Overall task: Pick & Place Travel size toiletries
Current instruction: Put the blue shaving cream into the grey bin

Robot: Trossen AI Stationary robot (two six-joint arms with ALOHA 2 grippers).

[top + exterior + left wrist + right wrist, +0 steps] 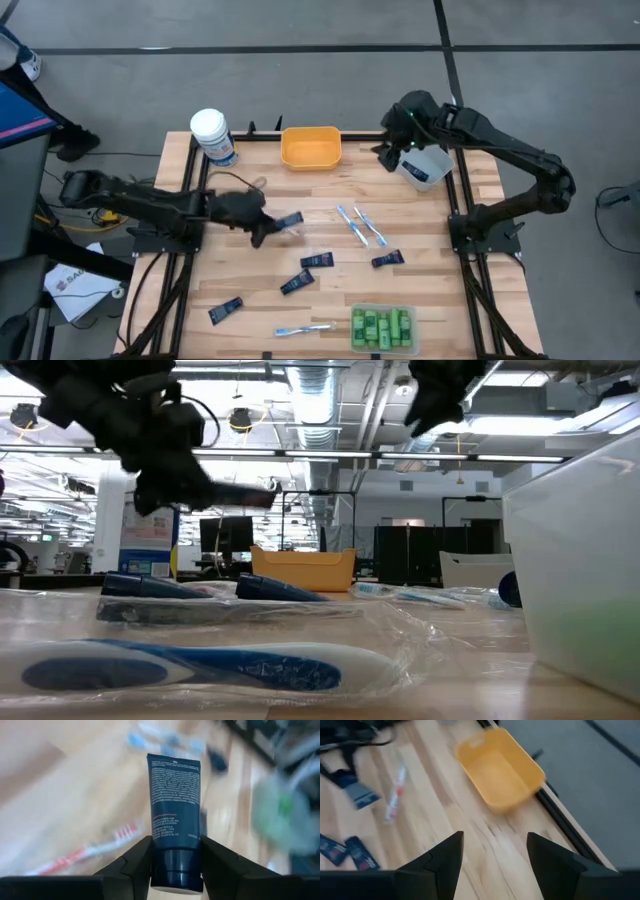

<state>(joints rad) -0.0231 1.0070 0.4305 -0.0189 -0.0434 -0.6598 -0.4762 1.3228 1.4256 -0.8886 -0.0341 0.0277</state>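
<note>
Tube: your left gripper clamped a navy tube, white print, cap between the fingers
Right gripper: fingers apart, empty
Counter: pale wood slats

A blue toothbrush lies wrapped in front, navy tubes and an orange bin behind.

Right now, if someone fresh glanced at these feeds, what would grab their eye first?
Probably the left gripper, shut on a dark navy tube and holding it above the table's left-centre. Next, the orange bin at the far edge, with the right gripper open over the boards near it.
</note>
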